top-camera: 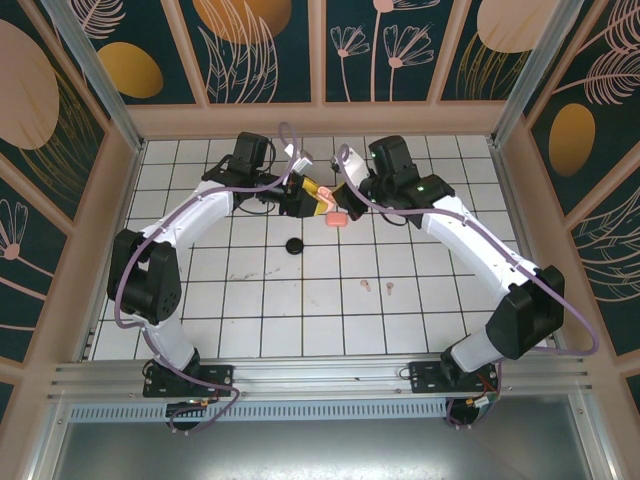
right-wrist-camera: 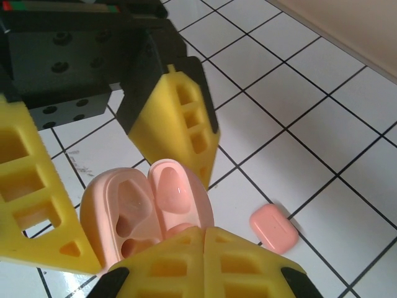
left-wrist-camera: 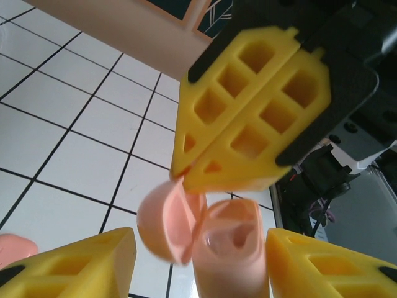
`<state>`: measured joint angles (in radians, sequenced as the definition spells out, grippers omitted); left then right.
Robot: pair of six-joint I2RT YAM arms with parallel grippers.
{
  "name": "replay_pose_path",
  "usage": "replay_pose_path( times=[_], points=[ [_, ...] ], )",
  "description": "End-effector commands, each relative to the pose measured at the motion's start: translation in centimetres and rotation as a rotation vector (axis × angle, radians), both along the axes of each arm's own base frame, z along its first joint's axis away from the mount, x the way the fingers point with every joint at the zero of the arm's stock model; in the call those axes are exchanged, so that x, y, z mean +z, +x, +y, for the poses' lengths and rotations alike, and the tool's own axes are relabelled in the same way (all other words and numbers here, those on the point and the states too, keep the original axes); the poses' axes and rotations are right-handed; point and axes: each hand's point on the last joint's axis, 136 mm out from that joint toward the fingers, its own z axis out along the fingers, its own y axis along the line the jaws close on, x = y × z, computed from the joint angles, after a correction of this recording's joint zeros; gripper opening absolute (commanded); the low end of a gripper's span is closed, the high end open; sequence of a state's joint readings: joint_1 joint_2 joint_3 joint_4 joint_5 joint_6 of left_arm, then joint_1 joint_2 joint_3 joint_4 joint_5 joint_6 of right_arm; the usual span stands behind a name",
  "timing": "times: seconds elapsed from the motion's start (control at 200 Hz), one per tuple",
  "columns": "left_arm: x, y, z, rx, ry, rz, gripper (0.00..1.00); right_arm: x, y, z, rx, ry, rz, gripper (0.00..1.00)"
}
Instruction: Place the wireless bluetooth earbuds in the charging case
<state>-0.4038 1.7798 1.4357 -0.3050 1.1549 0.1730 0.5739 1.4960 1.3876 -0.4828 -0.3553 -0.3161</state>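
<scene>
While the right gripper [right-wrist-camera: 201, 233] pinches the open, empty pink case [right-wrist-camera: 133, 211], the left gripper [left-wrist-camera: 200, 239] straddles it, grip unclear.

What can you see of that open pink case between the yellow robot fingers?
The pink case is small, rounded, smooth plastic, and hinged open. Its body shows two wells that look empty; its lid is swung back beside it. It is up off the tiled table, between the left gripper's yellow fingers, which are closing on it. The shut right gripper touches it at the lid's edge.
</scene>
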Motion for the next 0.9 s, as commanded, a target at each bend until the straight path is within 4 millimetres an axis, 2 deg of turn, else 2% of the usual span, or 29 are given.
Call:
replay_pose_path(
  times=[0.0,0.125,0.415,0.651,0.851,0.896],
  points=[
    [0.0,-0.2,0.1,-0.038,-0.014,0.001,0.55,1.5,0.2,0.6,0.011,0.008,-0.041,0.0],
    [0.0,-0.3,0.1,-0.046,-0.016,0.004,0.5,1.4,0.3,0.8,0.009,0.005,-0.042,0.0],
    [-0.2,-0.7,0.2,-0.059,-0.017,0.005,0.47,1.1,0.7,0.8,-0.001,-0.003,-0.044,0.0],
    [0.1,-0.8,0.1,-0.072,-0.031,0.005,0.34,1.1,0.7,0.9,0.002,0.003,-0.045,0.0],
    [0.3,-0.8,0.0,-0.082,-0.044,0.006,0.14,1.8,1.0,1.1,-0.008,0.022,-0.058,0.0],
    [0.3,-0.8,0.0,-0.08,-0.048,0.006,0.1,2.2,1.2,0.9,-0.025,0.031,-0.069,0.07]
  ],
)
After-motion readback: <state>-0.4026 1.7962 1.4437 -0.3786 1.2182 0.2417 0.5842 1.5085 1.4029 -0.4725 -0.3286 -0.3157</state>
